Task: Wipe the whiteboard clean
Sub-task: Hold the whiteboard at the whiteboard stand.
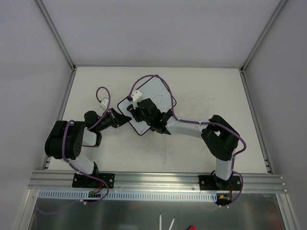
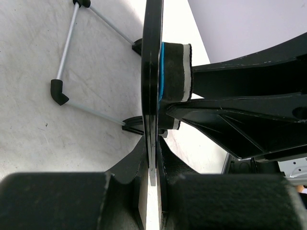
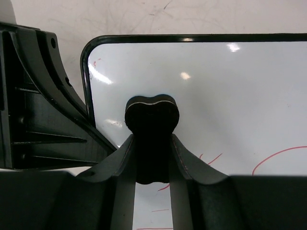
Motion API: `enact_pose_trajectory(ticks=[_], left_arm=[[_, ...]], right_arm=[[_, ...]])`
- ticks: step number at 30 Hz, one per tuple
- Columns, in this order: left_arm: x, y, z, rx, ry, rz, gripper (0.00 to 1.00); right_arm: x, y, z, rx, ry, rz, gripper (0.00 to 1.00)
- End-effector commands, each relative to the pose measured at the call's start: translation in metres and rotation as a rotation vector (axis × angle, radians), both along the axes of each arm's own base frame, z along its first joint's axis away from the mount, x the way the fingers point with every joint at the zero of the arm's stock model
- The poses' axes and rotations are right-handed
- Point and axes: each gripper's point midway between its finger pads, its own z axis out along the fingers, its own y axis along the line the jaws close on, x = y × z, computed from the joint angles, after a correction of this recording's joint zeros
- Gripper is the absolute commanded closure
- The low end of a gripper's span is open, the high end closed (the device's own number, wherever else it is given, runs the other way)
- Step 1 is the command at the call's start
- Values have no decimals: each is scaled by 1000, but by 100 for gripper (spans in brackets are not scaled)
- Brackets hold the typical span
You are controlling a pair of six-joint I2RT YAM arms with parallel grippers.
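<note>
Pinching whiteboard (image 1: 156, 93) by lower-left rim: left gripper (image 1: 123, 120) clamped on edge, board mid-table. Right gripper (image 3: 152, 139) clenched on eraser (image 3: 152, 115), pad against face. Red marks (image 3: 276, 154) only partly wiped. Board judged light, stiff, thin, slick: hold rim only, brace against wiping push.
</note>
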Motion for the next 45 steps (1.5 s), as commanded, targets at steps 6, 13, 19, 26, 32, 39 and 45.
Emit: enact_pose_trajectory(ticks=[6, 13, 19, 26, 32, 39, 45], left_arm=[[1, -6, 60, 2, -349, -70, 100], [1, -6, 61, 3, -352, -70, 100], [0, -6, 60, 3, -349, -72, 100], [0, -6, 60, 4, -350, -70, 100], [0, -6, 59, 5, -347, -70, 100], [0, -6, 60, 5, -350, -70, 100], [0, -6, 61, 6, -350, -70, 100]], right_arm=[[4, -51, -76, -93, 235, -124, 100], [28, -85, -74, -88, 236, -234, 100], [46, -127, -84, -104, 260, -386, 100], [57, -152, -87, -92, 281, -469, 100], [61, -156, -84, -82, 283, -470, 100], [46, -132, -79, -80, 247, -353, 100], [14, -91, -74, -98, 181, -207, 100]])
